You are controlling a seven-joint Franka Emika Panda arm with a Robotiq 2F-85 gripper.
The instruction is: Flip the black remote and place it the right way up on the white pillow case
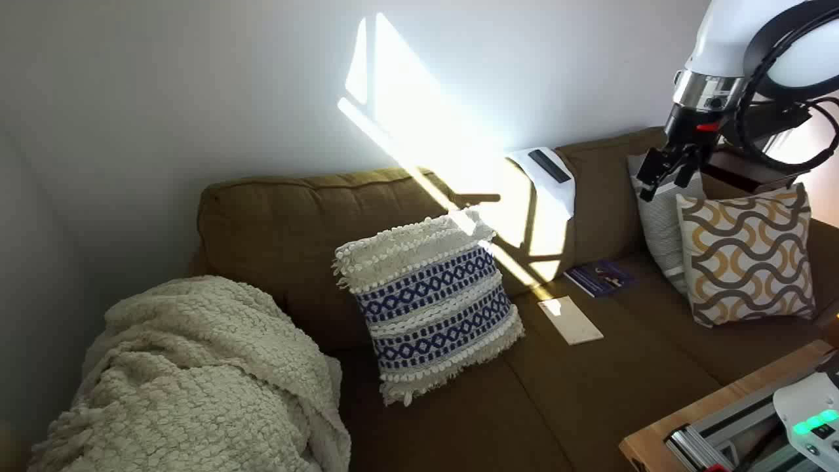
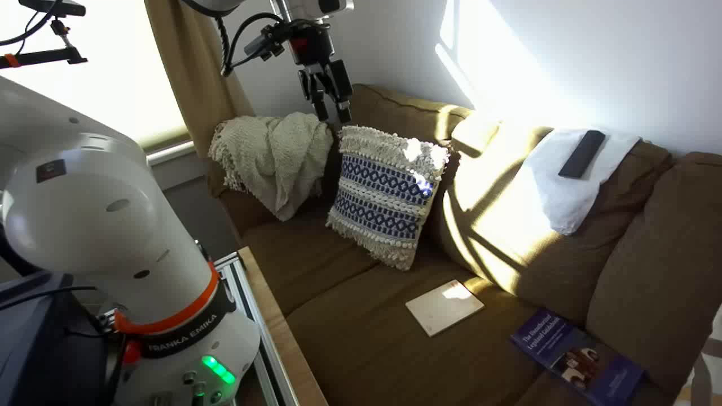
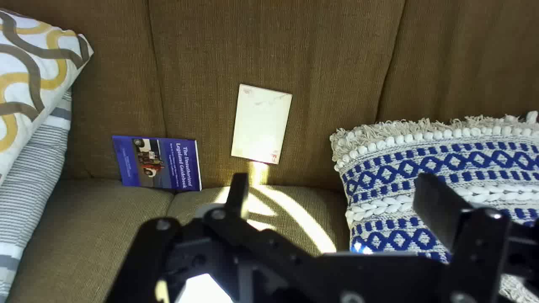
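- Gripper (image 3: pixel 332 185) spreads its jaws wide, holding nothing.
- Black remote (image 1: pixel 549 166) lies on the white pillow case (image 1: pixel 557 196) over the sofa back (image 1: pixel 606 190).
- In an exterior view, from the remote, the gripper hangs at three o'clock, fringed cushion (image 1: pixel 432 314) at seven.

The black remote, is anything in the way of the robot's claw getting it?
Nothing visible stands between the open gripper and the black remote, which lies uncovered on the white pillow case.

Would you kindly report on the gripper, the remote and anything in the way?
Gripper open, empty. Remote on pillow case, draped over sofa back; upward face unclear. Nothing seen lying on remote.
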